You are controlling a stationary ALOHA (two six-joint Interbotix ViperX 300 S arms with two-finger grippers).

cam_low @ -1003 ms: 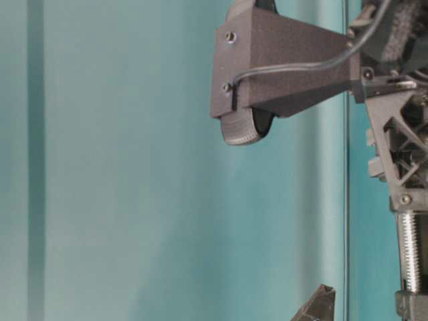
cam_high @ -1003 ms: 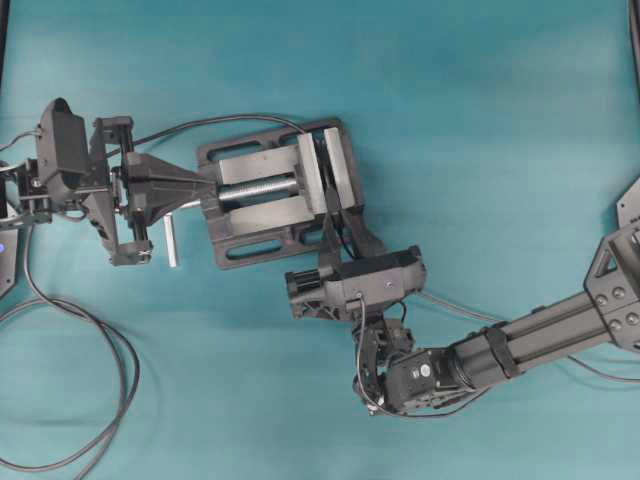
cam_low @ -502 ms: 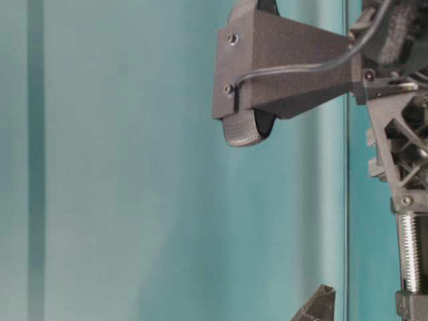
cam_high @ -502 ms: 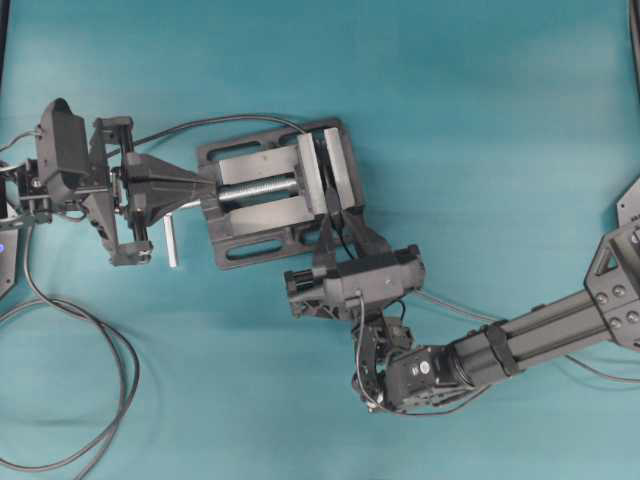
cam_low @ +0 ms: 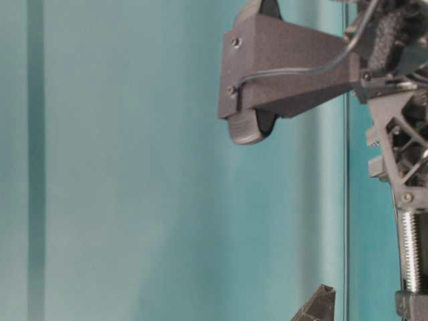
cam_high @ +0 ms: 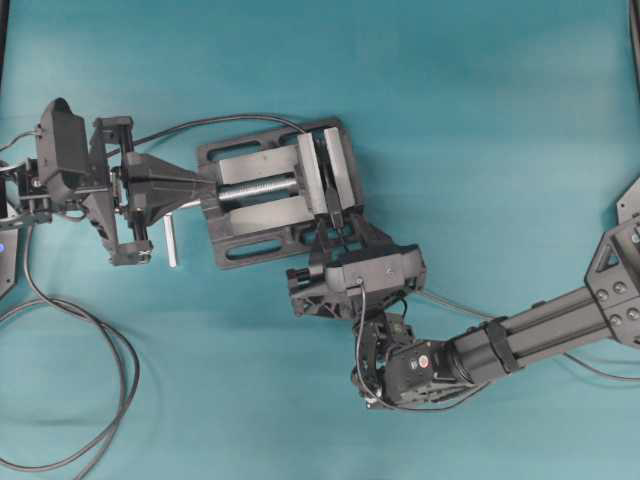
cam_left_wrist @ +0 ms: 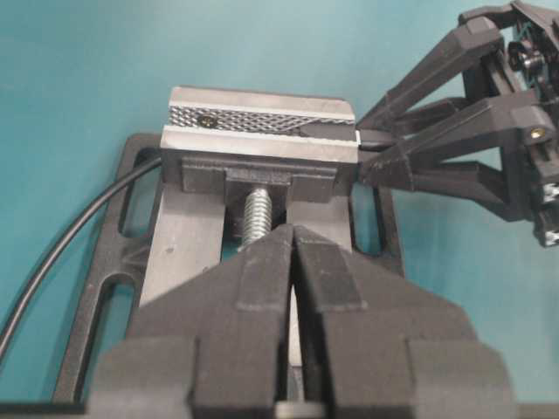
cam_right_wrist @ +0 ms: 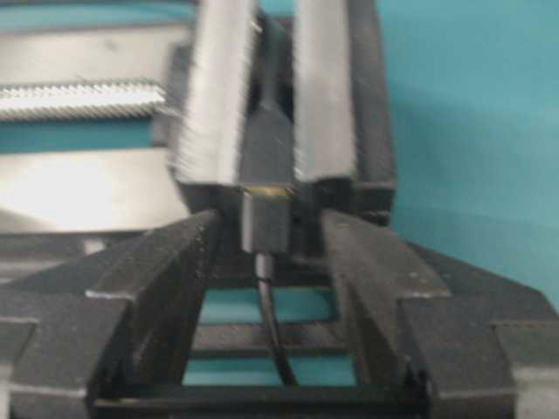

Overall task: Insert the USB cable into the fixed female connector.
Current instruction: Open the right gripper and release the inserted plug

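The right gripper (cam_right_wrist: 266, 253) is spread open around the USB cable (cam_right_wrist: 265, 220); no writing legible.

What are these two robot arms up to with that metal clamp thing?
They are plugging a USB cable into the fixed female connector clamped in a grey vise. The plug sits at the socket's mouth, a sliver of metal tip showing. The right gripper is open, its fingers either side of the plug, not touching. The left gripper is shut over the vise's screw end.
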